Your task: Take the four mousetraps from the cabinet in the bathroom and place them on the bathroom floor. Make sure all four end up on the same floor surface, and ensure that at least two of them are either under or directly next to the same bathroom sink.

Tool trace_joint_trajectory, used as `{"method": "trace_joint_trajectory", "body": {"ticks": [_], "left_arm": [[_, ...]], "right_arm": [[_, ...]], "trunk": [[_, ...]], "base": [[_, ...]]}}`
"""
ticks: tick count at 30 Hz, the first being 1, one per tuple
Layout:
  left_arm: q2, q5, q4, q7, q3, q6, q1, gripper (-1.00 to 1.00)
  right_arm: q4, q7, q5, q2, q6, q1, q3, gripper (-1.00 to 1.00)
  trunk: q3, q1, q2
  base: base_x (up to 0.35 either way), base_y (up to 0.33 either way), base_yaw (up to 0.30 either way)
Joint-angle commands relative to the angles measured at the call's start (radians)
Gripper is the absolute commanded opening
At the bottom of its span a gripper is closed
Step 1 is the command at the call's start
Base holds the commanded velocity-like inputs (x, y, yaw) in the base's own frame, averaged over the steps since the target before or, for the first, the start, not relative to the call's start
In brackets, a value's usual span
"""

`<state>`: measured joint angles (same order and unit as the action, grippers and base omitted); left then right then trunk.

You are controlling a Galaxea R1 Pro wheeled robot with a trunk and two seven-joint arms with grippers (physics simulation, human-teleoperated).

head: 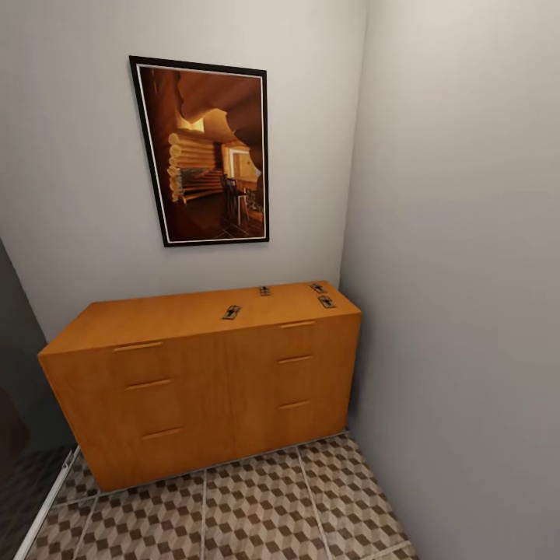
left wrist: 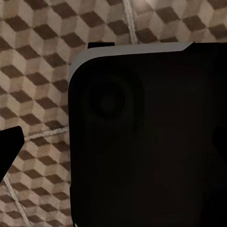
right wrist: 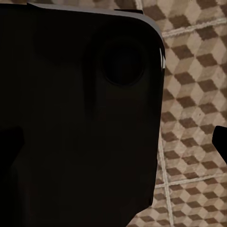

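Four mousetraps (head: 232, 313) (head: 264, 291) (head: 317, 287) (head: 327, 302) are seen atop the orange cabinet (head: 202, 389), centre frame; no writing is legible; finger state cannot be told.

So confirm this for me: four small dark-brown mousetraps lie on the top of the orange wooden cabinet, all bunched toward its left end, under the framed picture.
Wrong in one respect: the four small dark-brown mousetraps lie toward the right end of the orange wooden cabinet's top, not the left. The head view shows this; they do lie on the top, below the framed picture.
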<state>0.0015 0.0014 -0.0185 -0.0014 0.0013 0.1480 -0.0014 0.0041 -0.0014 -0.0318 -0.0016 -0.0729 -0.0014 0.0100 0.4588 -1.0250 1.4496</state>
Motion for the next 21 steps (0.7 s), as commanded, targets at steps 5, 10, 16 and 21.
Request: {"method": "trace_joint_trajectory", "body": {"ticks": [5,10,16,21], "left_arm": [[-0.001,0.001,0.000,0.001,0.002,0.002,0.000,1.00],[-0.002,0.001,-0.006,0.001,-0.002,-0.001,0.000,1.00],[-0.004,0.000,-0.084,0.000,-0.006,-0.009,0.000,1.00],[-0.003,-0.003,-0.246,0.000,-0.007,-0.079,0.000,1.00]], "right_arm": [[0.000,0.000,-0.005,-0.001,0.003,0.000,0.000,1.00],[-0.005,-0.006,-0.011,-0.002,0.007,0.000,-0.002,1.00],[-0.039,-0.027,-0.015,-0.006,0.009,-0.001,-0.001,1.00],[-0.163,-0.040,-0.017,-0.018,0.052,-0.001,-0.001,1.00]], "trunk": [[0.001,0.000,0.000],[0.001,0.000,0.000],[0.001,0.000,0.000],[0.001,0.000,0.000]], "base": [[0.003,0.000,0.000],[0.000,0.000,0.000],[0.000,0.000,0.000],[0.000,0.000,0.000]]}}
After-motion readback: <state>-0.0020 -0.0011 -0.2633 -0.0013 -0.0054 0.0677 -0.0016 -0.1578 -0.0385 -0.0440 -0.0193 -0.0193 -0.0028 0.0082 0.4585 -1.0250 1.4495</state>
